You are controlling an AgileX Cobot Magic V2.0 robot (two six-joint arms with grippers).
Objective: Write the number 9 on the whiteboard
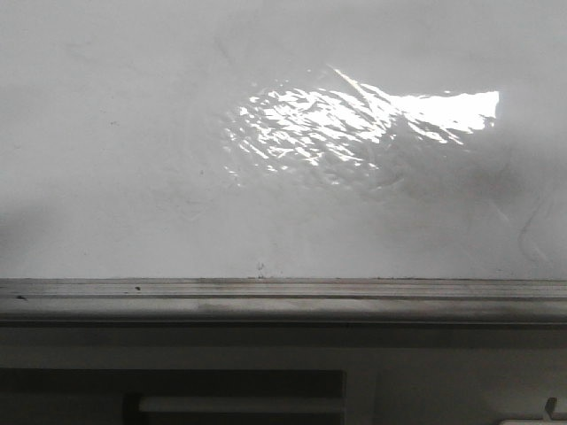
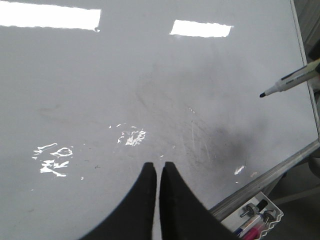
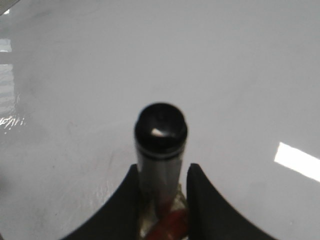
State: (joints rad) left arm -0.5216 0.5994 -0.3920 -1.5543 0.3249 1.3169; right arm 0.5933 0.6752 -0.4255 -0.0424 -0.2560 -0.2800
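The whiteboard (image 1: 133,177) is glossy white with a wrinkled, glaring film and a grey metal rim (image 1: 266,292). No stroke of the number 9 shows on it in any view, only faint grey smudges (image 2: 200,135). My left gripper (image 2: 160,165) is shut and empty just over the board (image 2: 100,75), near its rim. My right gripper (image 3: 161,172) is shut on a white marker pen (image 3: 160,145), seen end-on over the board (image 3: 240,60). The pen (image 2: 295,77) also shows in the left wrist view, its black tip pointing at the board near the edge. I cannot tell whether the tip touches.
A tiny dark squiggle (image 1: 260,266) sits by the near rim. A small white tray (image 2: 252,220) with several markers hangs beyond the board's rim (image 2: 270,175). Neither arm shows in the front view.
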